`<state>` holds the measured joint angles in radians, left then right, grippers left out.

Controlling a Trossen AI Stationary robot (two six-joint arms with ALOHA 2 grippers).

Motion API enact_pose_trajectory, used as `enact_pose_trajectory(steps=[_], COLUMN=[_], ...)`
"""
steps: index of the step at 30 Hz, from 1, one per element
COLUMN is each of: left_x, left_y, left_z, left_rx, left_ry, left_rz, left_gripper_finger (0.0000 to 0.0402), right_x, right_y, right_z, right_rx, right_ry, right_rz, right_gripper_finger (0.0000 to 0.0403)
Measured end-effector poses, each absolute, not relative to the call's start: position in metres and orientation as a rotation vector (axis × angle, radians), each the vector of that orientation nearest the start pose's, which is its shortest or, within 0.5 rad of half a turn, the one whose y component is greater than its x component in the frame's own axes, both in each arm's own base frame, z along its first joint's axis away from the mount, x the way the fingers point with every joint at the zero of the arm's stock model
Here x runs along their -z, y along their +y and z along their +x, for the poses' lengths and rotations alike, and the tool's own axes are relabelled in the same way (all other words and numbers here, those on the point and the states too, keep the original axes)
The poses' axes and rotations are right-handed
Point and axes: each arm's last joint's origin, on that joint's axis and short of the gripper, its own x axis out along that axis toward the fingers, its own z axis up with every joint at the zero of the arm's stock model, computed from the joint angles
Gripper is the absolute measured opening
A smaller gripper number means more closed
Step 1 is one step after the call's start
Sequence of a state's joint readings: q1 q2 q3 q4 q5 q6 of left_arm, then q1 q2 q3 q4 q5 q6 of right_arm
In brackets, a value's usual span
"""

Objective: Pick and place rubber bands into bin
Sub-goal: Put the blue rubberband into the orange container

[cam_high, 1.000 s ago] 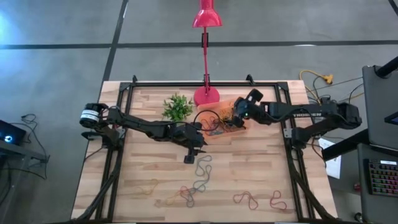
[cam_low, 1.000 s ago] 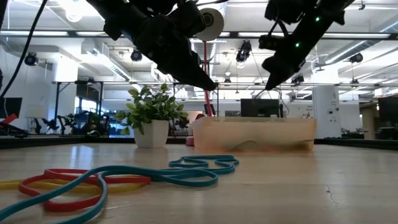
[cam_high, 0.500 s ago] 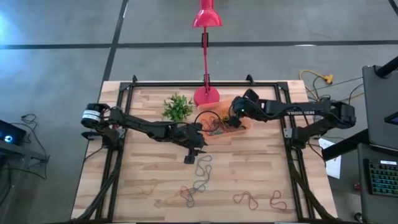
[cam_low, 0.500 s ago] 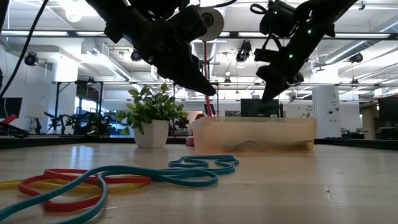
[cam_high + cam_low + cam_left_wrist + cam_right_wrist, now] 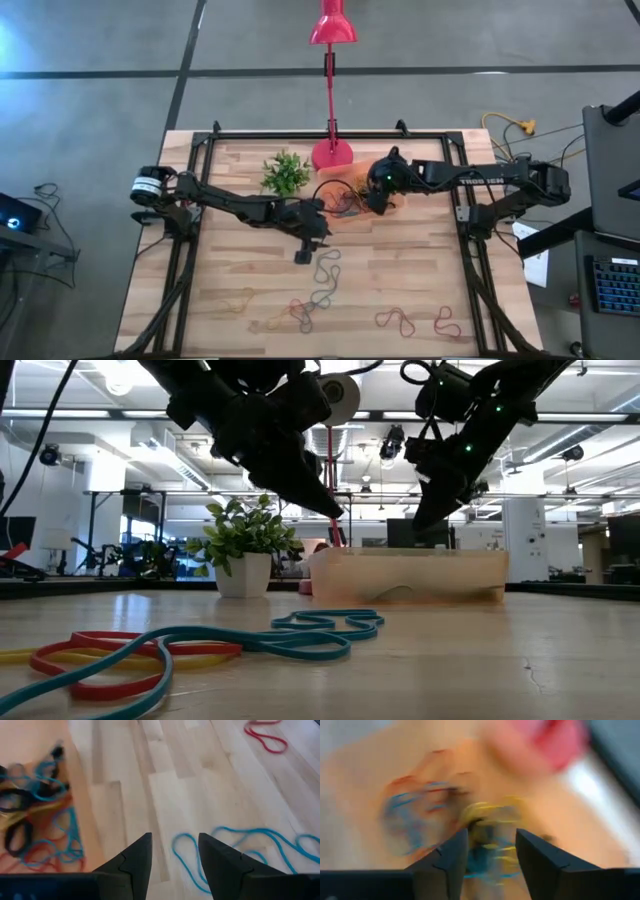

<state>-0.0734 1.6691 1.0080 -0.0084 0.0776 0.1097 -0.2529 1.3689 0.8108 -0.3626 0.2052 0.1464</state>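
A: Where were the thin floppy coloured rubber bands [image 5: 322, 290]?

B: Six o'clock of the shallow translucent orange bin [image 5: 352, 205]; more lay inside.

A: Handling?

B: Probably light, limp; pinch one strand. Left gripper [image 5: 172, 865] and right gripper [image 5: 490, 852]: jaws apart, empty.

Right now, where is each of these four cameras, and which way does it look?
High view: above the table, looking straight down; both arms show, right claw over the bin.
Low view: at table-top height, looking level across rubber bands to the bin; both arms enter from above.
Left wrist view: on the left arm, looking down past its open left claw at a blue band.
Right wrist view: on the right arm, blurred, looking into the bin.
Both wrist views show banded bin contents.
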Motion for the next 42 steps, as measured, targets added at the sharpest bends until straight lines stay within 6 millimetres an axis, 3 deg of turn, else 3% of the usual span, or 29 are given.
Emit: enact_pose_trajectory(steps=[5, 12, 24, 33, 38, 42], left_x=[-0.198, -0.198, -0.194, -0.186, -0.176, -0.168], left_y=[-0.038, -0.066, -0.128, -0.156, -0.169, -0.176], left_z=[0.345, 0.341, 0.319, 0.313, 0.319, 0.322], left_rx=[0.298, 0.377, 0.459, 0.369, 0.38, 0.334], left_ry=[0.728, 0.736, 0.844, 0.813, 0.751, 0.769], left_rz=[0.047, 0.047, -0.076, -0.019, -0.011, -0.011], left_gripper_finger=[0.0145, 0.0145, 0.0145, 0.0145, 0.0145, 0.0145], right_x=[-0.205, -0.201, -0.202, -0.208, -0.212, -0.213], right_y=[-0.051, 0.0, 0.087, 0.145, 0.169, 0.177], right_z=[0.259, 0.262, 0.247, 0.224, 0.21, 0.202], right_rx=[0.212, 0.049, -0.03, -0.054, -0.064, -0.034], right_ry=[0.913, 0.94, 0.892, 0.753, 0.659, 0.622], right_rz=[0.197, 0.034, -0.136, -0.166, -0.194, -0.201], right_gripper_finger=[0.0177, 0.018, 0.0171, 0.0152, 0.0148, 0.0148])
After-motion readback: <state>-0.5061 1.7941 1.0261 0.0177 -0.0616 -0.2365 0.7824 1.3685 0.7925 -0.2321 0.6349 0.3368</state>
